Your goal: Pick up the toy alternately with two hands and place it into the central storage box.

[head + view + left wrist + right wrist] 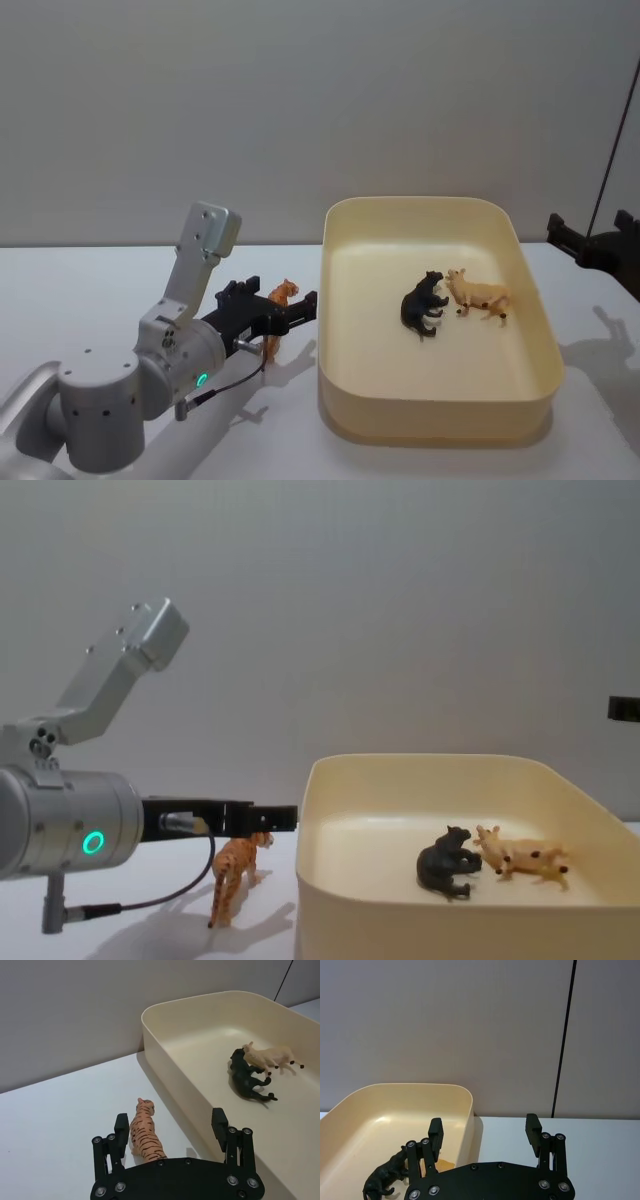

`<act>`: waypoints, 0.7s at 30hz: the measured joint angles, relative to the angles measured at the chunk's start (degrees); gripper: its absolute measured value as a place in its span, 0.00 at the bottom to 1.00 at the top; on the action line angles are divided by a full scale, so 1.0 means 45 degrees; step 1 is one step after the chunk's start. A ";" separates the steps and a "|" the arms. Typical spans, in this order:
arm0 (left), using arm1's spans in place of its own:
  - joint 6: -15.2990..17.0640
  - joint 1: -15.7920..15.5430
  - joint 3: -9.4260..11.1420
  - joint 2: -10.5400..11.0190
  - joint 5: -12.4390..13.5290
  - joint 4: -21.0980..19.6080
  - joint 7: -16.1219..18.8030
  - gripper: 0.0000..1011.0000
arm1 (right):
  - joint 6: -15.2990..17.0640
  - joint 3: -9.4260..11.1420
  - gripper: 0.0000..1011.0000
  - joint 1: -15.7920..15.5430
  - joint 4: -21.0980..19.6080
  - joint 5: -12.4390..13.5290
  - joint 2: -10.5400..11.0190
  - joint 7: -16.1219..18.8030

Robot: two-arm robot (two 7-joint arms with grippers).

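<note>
An orange striped tiger toy [281, 297] stands on the white table just left of the cream-yellow storage box [430, 417]. My left gripper [279, 311] is open at table height, with the tiger [145, 1136] between its fingers and close to one finger [120, 1132]. The other finger is near the box wall [165, 1055]. From the chest view the tiger [234, 872] stands upright under the left gripper [270, 818]. My right gripper [592, 236] hovers open beyond the box's right side, and the right gripper [484, 1124] holds nothing.
A black animal figure [422, 303] and a tan one [481, 293] lie side by side on the box floor. A thin dark wall seam shows at the far right. A grey wall runs behind the table.
</note>
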 joint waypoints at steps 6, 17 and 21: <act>0.0131 -0.0074 0.0024 -0.0160 -0.0036 0.0197 0.0453 0.99 | 0.0000 0.0000 0.99 0.0000 0.0000 0.0000 0.0000 0.0000; 0.0309 0.0284 0.0064 -0.0164 -0.0379 -0.0247 0.1352 0.99 | 0.0000 0.0001 0.99 0.0000 0.0000 0.0000 0.0000 0.0000; 0.0399 0.0364 0.0079 -0.0138 -0.0383 -0.0362 0.1404 0.99 | 0.0000 0.0000 0.99 0.0000 0.0000 0.0000 0.0000 0.0000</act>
